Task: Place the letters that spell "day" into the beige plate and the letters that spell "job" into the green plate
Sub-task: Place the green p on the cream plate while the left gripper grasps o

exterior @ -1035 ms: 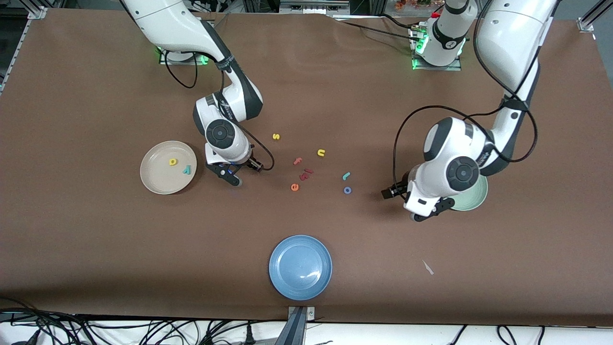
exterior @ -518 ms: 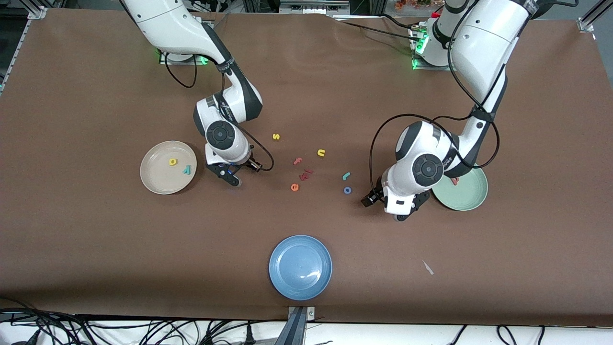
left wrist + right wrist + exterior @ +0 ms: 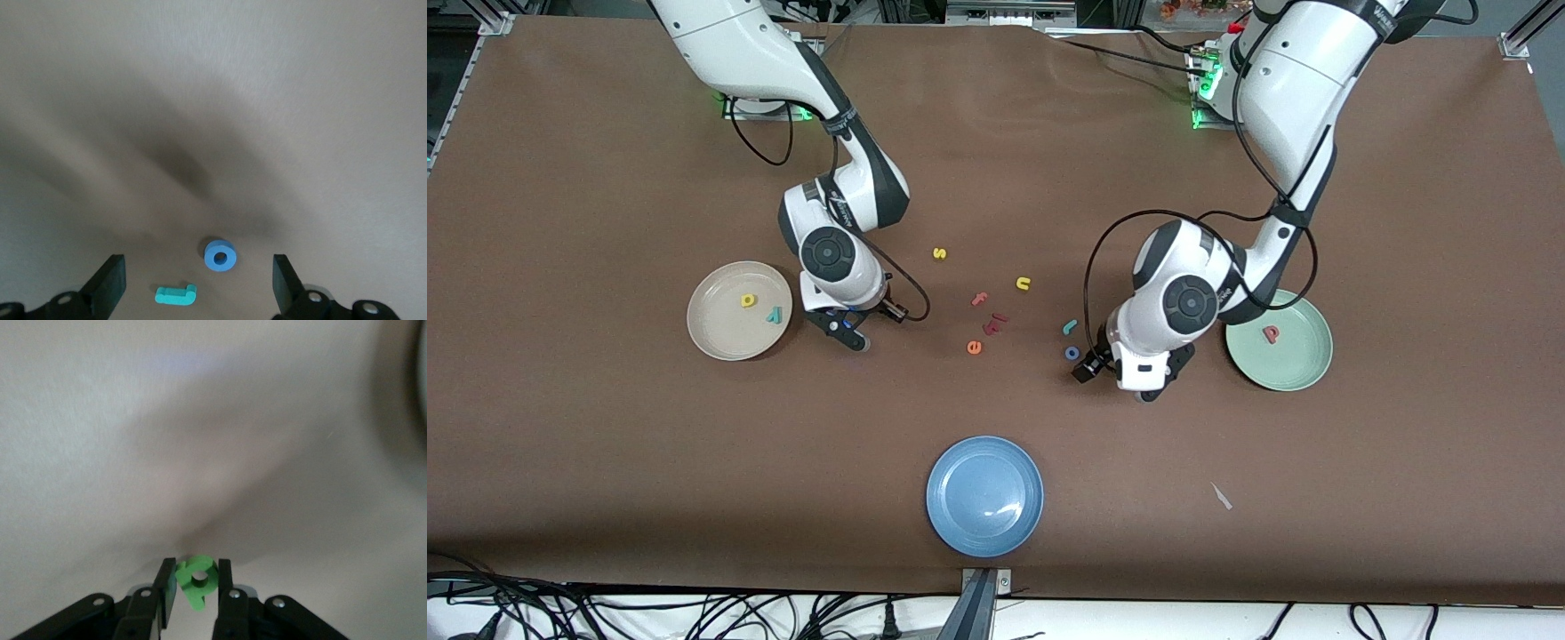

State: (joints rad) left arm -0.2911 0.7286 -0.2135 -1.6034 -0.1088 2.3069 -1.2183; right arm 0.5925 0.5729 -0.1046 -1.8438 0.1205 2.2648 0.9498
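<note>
- Table (image 3: 605, 444): matt brown covering, cloth-like, faintly creased.
- Blue plate (image 3: 984, 533): smooth, glossy, catching a highlight.
- Beige plate (image 3: 716, 342) and green plate (image 3: 1303, 369): smooth, duller sheen.
- Letters, e.g. o (image 3: 221, 255): matt, foam-like.
- Arms (image 3: 1280, 80): glossy white plastic shells.

3 plates: beige plate (image 3: 716, 333), green plate (image 3: 1303, 360), blue plate (image 3: 984, 496). Foam letters (image 3: 974, 347): 2 in beige, 1 in green, 1 green d (image 3: 199, 581) in right tool (image 3: 193, 575), approx 8 loose on desk (image 3: 605, 444).
</note>
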